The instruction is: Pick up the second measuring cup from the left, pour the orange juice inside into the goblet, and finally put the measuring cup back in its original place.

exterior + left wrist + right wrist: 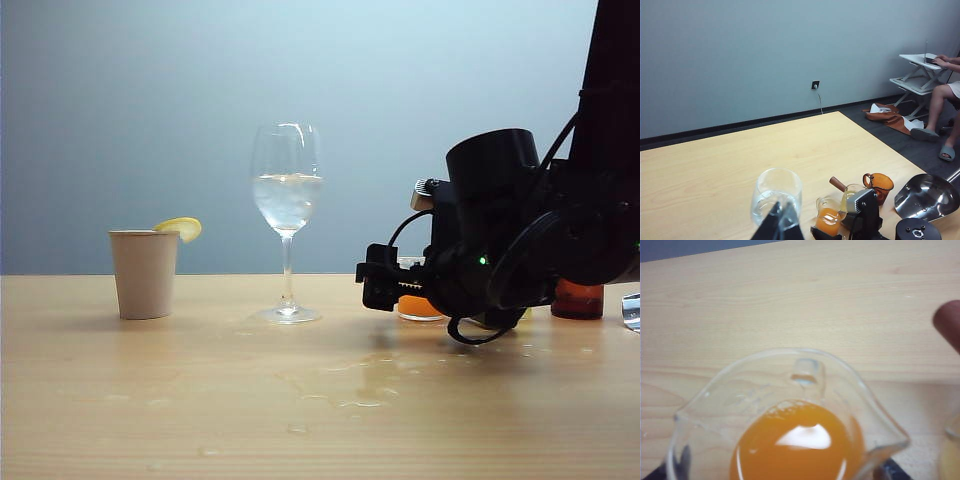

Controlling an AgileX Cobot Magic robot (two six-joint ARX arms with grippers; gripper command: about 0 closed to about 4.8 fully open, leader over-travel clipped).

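Note:
The measuring cup [418, 303] is a small clear spouted beaker holding bright orange juice [800, 445], standing on the table right of the goblet [287, 200]. My right gripper [392, 288] is open, low at the table, with a finger on either side of the measuring cup [790, 375]; I cannot tell whether the fingers touch the glass. The goblet, a tall stemmed glass, holds clear liquid. My left gripper [779, 221] is shut and empty, high up with the goblet [776, 190] below it, and it does not show in the exterior view.
A beige paper cup with a lemon slice [145, 272] stands at the left. Right of the measuring cup are a clear cup with a brown handle stub [849, 192] and an amber glass cup [577, 298]. A shiny metal bowl [926, 196] lies beyond them. Spilled drops [350, 392] wet the tabletop.

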